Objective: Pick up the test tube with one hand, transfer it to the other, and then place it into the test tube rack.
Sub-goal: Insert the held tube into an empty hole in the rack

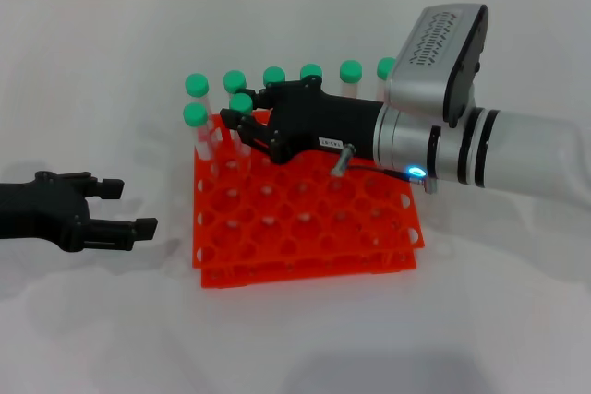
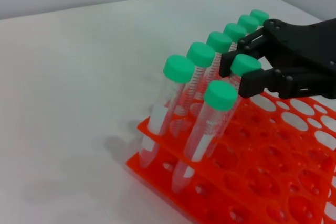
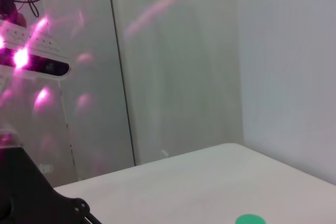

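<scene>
- Left gripper (image 1: 134, 209): all-black, low over the white table (image 1: 111, 320) at the robot's left, apart from the rack's near-left corner. Its jaws stood apart with nothing between them. Only the head view showed it.
- Test tube rack (image 1: 305, 228): bright orange, two-tiered grid of round holes, resting flat on the table in the middle of the work area. The head view showed most of its outline; the left wrist view showed only the left corner, with both tiers visible edge-on.
- Right gripper (image 1: 243, 120): black, with a small white label, on a silver-grey wrist, reaching across the rack from the robot's right to the rack's far-left part. In the left wrist view its fingers (image 2: 252, 83) closed on either side of a green cap.
- Test tube (image 1: 241, 117): clear, green-capped, held at the cap by the right gripper, its lower end down in a rack hole in the second row from the far edge. The left wrist view (image 2: 242, 66) showed the body leaning, just beside a neighbouring tube (image 2: 207, 124).
- Other tubes (image 1: 311, 72): a row of green caps along the rack's far edge, partly hidden behind the right gripper in the head view; the left wrist view showed them leaning in line.
- Right wrist view: mostly wall, table edge and one green cap (image 3: 250, 220).
</scene>
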Motion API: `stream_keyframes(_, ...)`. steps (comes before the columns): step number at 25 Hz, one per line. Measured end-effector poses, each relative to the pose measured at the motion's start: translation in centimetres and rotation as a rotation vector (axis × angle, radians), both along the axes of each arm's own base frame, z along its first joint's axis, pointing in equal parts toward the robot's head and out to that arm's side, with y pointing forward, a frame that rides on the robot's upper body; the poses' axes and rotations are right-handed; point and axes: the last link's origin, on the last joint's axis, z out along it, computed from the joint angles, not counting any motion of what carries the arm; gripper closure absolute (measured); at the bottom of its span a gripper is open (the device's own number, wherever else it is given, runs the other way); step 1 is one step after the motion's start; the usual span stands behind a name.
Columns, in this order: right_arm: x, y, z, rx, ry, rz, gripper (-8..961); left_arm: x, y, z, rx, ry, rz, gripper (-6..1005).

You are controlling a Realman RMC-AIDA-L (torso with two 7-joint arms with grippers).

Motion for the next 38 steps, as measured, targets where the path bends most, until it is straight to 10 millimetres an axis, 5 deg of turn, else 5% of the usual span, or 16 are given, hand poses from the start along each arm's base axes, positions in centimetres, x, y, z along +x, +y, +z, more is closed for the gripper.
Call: stream_keyframes(38,-0.57,-0.12,-0.42,-0.015,-0.019,0.027,658,0.03,0.13,0.11,0.003,0.004,-0.006,111)
